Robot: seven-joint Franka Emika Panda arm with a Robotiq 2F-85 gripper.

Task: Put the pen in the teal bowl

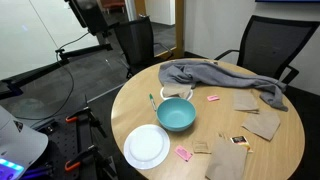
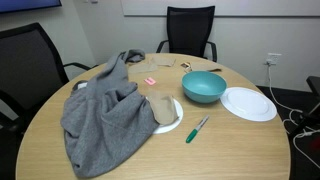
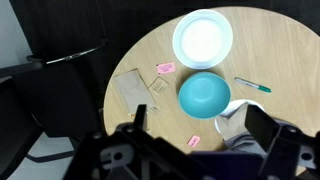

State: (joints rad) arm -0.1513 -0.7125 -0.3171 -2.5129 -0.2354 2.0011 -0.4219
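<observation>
The teal bowl [image 1: 176,116] [image 2: 203,86] stands on the round wooden table next to a flat white plate [image 1: 147,146] [image 2: 248,103]. The dark green pen [image 1: 152,100] [image 2: 197,129] lies flat on the table beside the bowl, apart from it. In the wrist view the bowl [image 3: 205,95] is in the middle, the pen [image 3: 252,85] to its right and the plate [image 3: 203,38] above it. My gripper [image 3: 200,124] is open and empty, high above the table, with the bowl showing between its fingers.
A grey cloth [image 1: 225,78] [image 2: 105,115] covers part of the table and lies partly over a second white plate [image 2: 170,120]. Small pink pieces [image 1: 184,153] [image 2: 150,80] and brown paper pieces [image 1: 262,124] are scattered around. Black chairs [image 2: 190,30] surround the table. The robot arm [image 1: 88,18] stands off the table.
</observation>
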